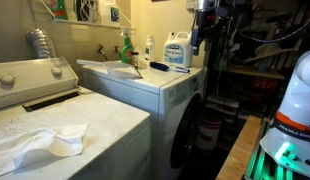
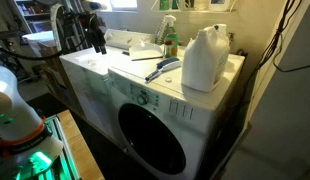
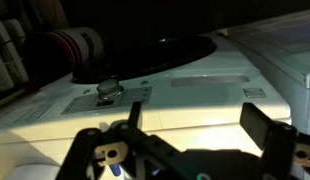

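Hanging wide open with nothing in its grasp, the hand (image 2: 96, 38) is in the air, clear of the white front-loading washer (image 2: 145, 130). In the wrist view a round knob (image 3: 108, 88) sits on a white panel ahead of the fingers (image 3: 267, 125), apart from them. On the washer's top, a white jug (image 2: 205, 60), a green spray bottle (image 2: 169, 40) and a brush (image 2: 163, 68) stand well away from the hand.

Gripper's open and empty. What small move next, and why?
Probably nudge the gripper sideways to centre the knob between its fingers. In the wrist view the jaws stand open and empty, and the knob lies ahead, off-centre, above one finger, untouched.
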Tool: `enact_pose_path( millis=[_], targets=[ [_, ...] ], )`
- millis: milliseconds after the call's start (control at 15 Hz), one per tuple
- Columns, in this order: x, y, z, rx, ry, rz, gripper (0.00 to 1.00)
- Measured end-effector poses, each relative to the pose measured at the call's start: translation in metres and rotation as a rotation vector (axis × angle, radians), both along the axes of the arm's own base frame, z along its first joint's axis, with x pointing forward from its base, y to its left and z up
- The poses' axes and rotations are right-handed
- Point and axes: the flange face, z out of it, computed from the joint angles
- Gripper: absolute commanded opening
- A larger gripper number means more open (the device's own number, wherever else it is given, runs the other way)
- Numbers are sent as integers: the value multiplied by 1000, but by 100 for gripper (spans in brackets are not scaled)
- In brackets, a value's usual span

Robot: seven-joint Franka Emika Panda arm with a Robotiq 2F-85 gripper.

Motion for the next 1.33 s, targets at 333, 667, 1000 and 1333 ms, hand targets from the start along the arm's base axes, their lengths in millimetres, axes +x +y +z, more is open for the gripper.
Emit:
enact_pose_path(
  millis=[333,667,1000,1333],
  targets=[
    [0,0,0,0,0,0,100],
    [6,-6,3,16,-22,-32,100],
    [53,-78,12,119,-90,-197,100],
    [107,-142,-5,213,-135,-342,100]
  ],
)
